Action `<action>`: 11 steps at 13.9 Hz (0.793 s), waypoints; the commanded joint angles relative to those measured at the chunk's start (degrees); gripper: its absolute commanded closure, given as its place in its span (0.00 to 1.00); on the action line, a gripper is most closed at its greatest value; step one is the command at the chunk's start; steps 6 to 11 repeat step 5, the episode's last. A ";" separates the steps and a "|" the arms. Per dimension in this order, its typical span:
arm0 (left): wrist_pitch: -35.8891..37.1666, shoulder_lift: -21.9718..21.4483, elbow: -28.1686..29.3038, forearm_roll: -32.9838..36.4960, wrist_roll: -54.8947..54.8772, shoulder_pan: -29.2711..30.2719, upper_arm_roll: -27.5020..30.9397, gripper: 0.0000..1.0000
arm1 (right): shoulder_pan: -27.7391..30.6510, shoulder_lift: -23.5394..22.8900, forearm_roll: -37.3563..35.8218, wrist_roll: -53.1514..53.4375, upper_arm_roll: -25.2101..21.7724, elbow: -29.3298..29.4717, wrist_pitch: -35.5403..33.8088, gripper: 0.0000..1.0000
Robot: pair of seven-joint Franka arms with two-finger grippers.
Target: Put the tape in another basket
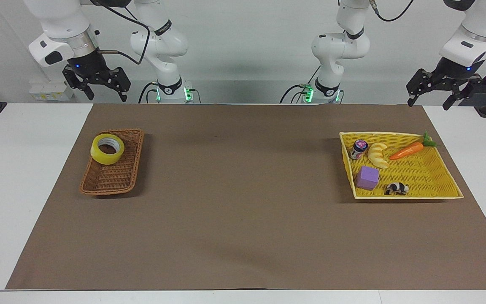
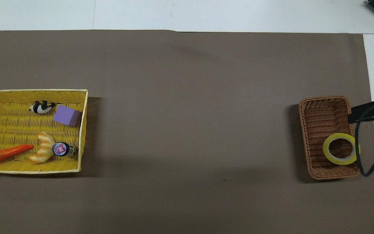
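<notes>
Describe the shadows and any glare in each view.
Facing view: soft, diffuse shadows hug the brown basket and yellow tray; no glare on the tape. Overhead view: each basket casts a dim shadow toward the table's middle on the brown mat; nothing glares.

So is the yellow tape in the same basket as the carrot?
No, the tape sits in the brown basket; the carrot lies in the yellow tray.
</notes>
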State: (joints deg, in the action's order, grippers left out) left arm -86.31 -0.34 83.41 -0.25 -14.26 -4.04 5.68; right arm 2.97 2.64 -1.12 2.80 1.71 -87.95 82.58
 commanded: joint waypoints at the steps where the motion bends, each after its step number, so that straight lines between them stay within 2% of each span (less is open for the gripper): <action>1: 0.27 -1.41 1.49 0.07 -0.07 0.43 -0.32 0.00 | 0.63 0.61 1.20 -1.74 -0.13 -0.73 1.00 0.00; 11: 0.27 -1.41 1.49 0.07 -0.07 0.43 -0.32 0.00 | 0.89 0.61 1.20 -1.13 -0.13 -0.74 1.00 0.00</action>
